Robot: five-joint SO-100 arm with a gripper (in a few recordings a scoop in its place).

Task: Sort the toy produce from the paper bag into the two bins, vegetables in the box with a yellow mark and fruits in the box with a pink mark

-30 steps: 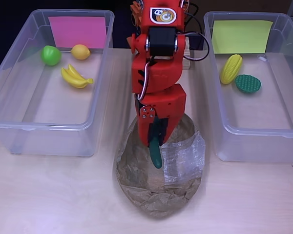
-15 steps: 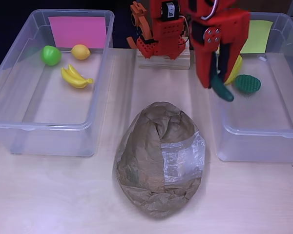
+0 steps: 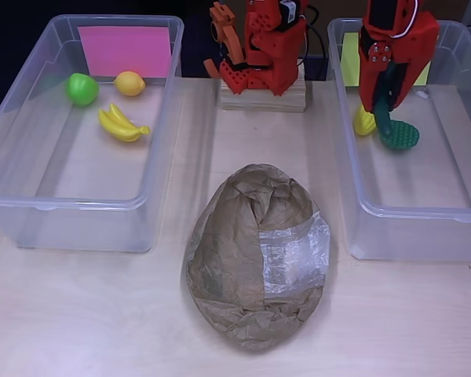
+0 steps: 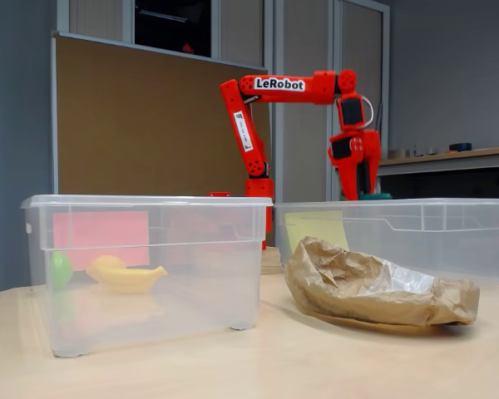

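My red gripper (image 3: 383, 114) hangs over the back of the right bin (image 3: 412, 210), the one with the yellow mark (image 3: 348, 60). It is shut on a dark green toy cucumber (image 3: 385, 100) that points downward. Right below lie a yellow corn cob (image 3: 364, 122), partly hidden by the gripper, and a green bumpy vegetable (image 3: 401, 136). In the fixed view the gripper (image 4: 368, 188) sits just above that bin's rim. The left bin (image 3: 71, 208) carries the pink mark (image 3: 124, 50) and holds a green fruit (image 3: 82, 88), a lemon (image 3: 129, 83) and bananas (image 3: 122, 124). The crumpled paper bag (image 3: 257, 255) lies between the bins.
The arm's red base (image 3: 261, 55) stands on a wooden block at the back between the bins. The bins' tall clear walls flank the bag. Bare tabletop (image 3: 86, 314) runs along the front edge.
The gripper lifted the green cucumber out of the paper bag, swung right and back, and now holds it over the yellow-marked bin. The bag still lies open.
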